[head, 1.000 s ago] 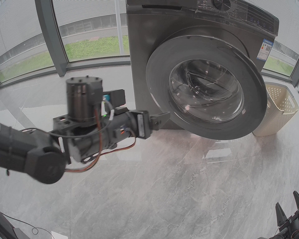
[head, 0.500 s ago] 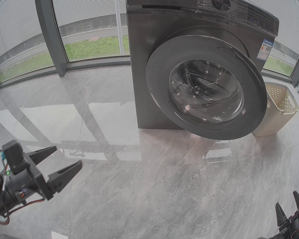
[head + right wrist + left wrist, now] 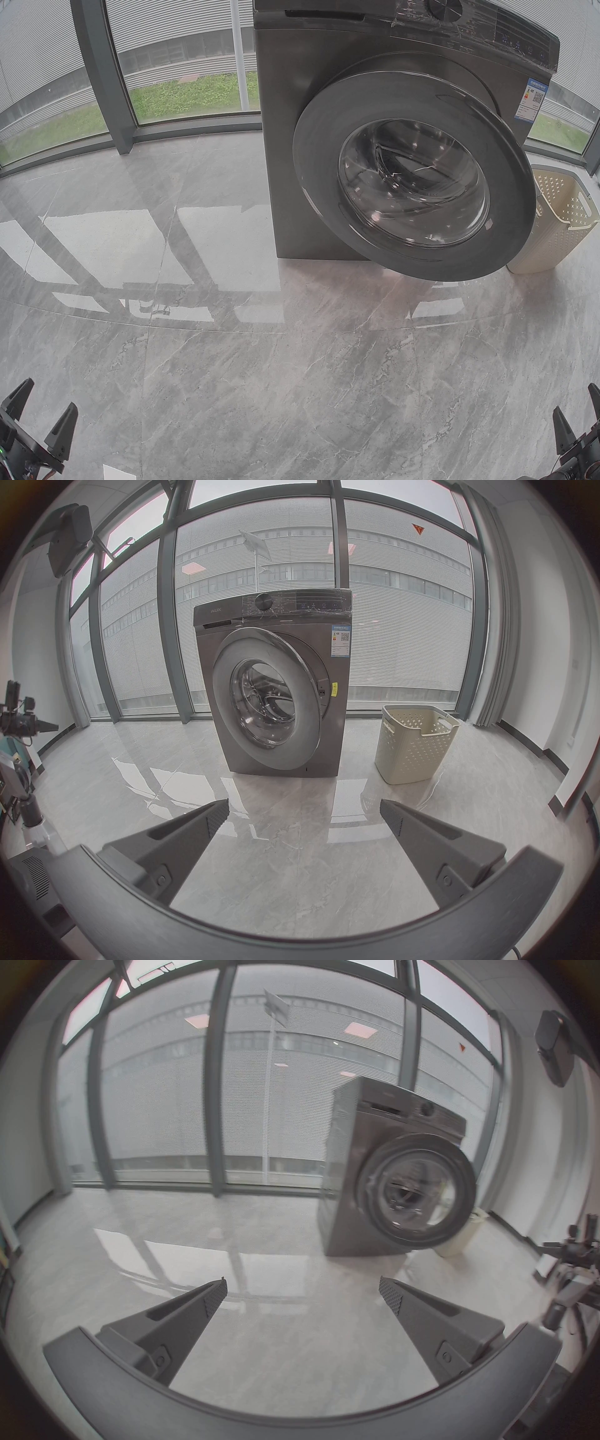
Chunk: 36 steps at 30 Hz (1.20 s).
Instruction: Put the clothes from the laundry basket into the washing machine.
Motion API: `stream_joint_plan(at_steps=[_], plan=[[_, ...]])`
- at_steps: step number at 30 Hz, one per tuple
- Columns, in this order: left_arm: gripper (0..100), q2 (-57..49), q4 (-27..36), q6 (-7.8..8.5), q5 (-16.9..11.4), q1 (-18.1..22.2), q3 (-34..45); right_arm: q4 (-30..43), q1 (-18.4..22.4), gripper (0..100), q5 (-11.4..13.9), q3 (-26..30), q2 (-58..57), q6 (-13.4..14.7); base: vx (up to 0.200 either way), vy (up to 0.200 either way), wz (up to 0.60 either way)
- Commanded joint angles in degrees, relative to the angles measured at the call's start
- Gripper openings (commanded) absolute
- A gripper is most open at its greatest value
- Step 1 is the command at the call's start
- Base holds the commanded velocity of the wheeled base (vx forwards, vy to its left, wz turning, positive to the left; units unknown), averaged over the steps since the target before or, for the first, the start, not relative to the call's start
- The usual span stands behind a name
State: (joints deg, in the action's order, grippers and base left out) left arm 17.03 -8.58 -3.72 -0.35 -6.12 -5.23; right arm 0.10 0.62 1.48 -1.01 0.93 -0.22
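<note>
The grey washing machine (image 3: 325, 125) stands on the floor ahead, its round glass door (image 3: 412, 181) swung partly out from the front. In the right wrist view the door (image 3: 265, 705) stands ajar, hinged on the side away from the basket. The cream laundry basket (image 3: 562, 219) sits beside the machine's right side; its bottom is in sight. My left gripper (image 3: 47, 400) hangs low at the near left, open and holding nothing. My right gripper (image 3: 575, 403) is low at the near right, open and holding nothing. Both are far from the machine.
Glossy grey stone floor (image 3: 300, 375) stretches wide between me and the machine. Floor-to-ceiling windows with dark frames (image 3: 103, 75) run behind the machine. The basket (image 3: 415, 742) has free floor around it.
My left arm has drawn back from beside the door's left edge, down to the near left corner. The door, the basket and the right gripper have stayed put.
</note>
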Motion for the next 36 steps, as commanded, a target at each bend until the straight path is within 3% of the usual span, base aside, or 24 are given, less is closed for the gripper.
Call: stream_joint_plan(at_steps=[1,5,8,12,18,21,23,28,36], plan=[[100,-13.7,5.0,0.82,7.7,7.8,5.2,0.0,0.0,100,0.0,0.9,-0.5,0.0,0.000,0.000,0.00],[100,-14.0,5.3,0.91,6.8,7.5,5.2,0.0,0.0,100,0.0,0.9,-0.4,0.0,0.000,0.000,0.00],[100,-17.0,9.2,2.58,-1.1,6.1,5.1,0.0,0.0,100,0.0,0.9,-0.4,0.0,0.000,0.000,0.00],[100,-16.8,8.3,2.22,0.9,6.0,5.2,0.0,0.0,100,0.0,0.9,-0.5,0.0,0.000,0.000,0.00],[100,-16.8,8.4,3.02,0.6,6.0,5.2,0.0,0.0,100,0.0,0.9,-0.5,0.0,0.000,0.000,0.00],[100,-16.8,8.3,2.31,0.6,6.0,5.2,0.0,0.0,100,0.0,0.9,-0.4,0.0,0.000,0.000,0.00],[100,-16.8,8.4,3.37,0.9,6.1,5.2,0.0,0.0,100,0.0,0.9,-0.4,0.0,0.000,0.000,0.00],[100,-16.8,8.3,2.31,1.1,6.0,5.2,0.0,0.0,100,0.0,0.9,-0.4,0.0,0.000,0.000,0.00],[100,-16.8,8.4,2.66,1.1,6.0,5.2,0.0,0.0,100,0.0,0.9,-0.4,0.0,0.000,-0.125,0.00]])
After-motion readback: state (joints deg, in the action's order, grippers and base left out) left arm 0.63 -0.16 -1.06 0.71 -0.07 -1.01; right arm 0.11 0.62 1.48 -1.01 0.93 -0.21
